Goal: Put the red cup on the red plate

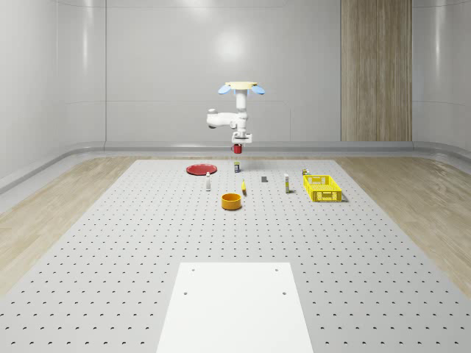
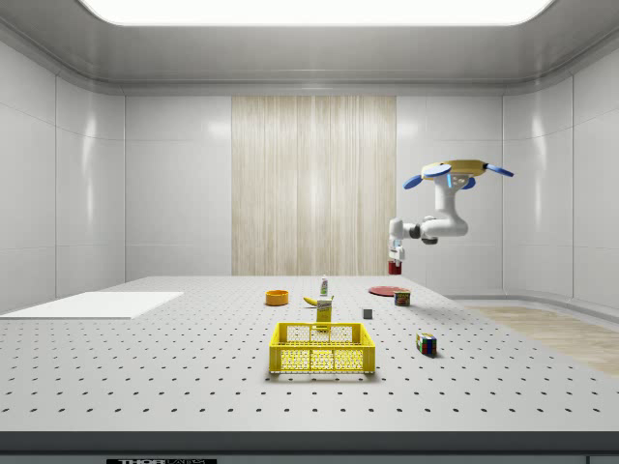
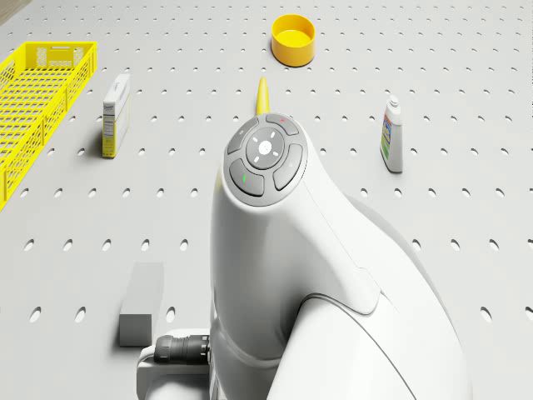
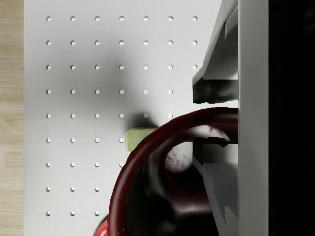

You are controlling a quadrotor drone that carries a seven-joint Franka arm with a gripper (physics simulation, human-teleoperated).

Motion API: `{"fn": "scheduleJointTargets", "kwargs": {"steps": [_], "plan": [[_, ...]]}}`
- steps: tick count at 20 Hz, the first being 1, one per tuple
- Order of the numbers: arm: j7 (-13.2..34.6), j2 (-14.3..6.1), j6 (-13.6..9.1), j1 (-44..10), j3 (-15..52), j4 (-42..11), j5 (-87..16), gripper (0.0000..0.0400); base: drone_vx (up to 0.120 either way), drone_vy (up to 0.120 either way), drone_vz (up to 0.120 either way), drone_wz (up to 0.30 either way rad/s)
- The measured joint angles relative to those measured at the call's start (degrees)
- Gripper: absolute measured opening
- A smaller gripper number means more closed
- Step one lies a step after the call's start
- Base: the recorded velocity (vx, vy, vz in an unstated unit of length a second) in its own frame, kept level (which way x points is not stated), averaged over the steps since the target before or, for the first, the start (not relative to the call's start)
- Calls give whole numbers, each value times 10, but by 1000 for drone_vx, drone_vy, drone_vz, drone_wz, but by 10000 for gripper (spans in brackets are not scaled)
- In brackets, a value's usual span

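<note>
Hovering above the far part of the counter [image 1: 132, 243], the drone [image 1: 242, 88] is seen in the whole-scene view with its arm bent down and the gripper [image 1: 237, 146] clenched on the red cup [image 1: 237, 149], which is held in the air. The red plate [image 1: 201, 169] lies on the counter below, toward that view's left of the cup. In the wrist view the cup's rim [image 4: 147, 147] is shown gripped between the fingers [image 4: 216, 88], with a green-topped thing [image 4: 138, 138] on the counter beneath and a red edge just visible. In the drone view a yellow bowl [image 3: 293, 39], a yellow basket [image 3: 37, 100] and a grey block [image 3: 141, 303] are shown.
</note>
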Motion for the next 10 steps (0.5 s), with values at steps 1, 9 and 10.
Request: {"fn": "scheduleJointTargets", "kwargs": {"steps": [1, 9, 10], "plan": [[0, -1, 1, 0, 0, 0, 0, 100, 0, -120, 0, 0], [0, -8, 7, -1, 1, 0, 3, 100, 0, -120, -45, 0], [1, -9, 8, -1, 1, 0, 3, 100, 0, -120, -40, 0]]}}
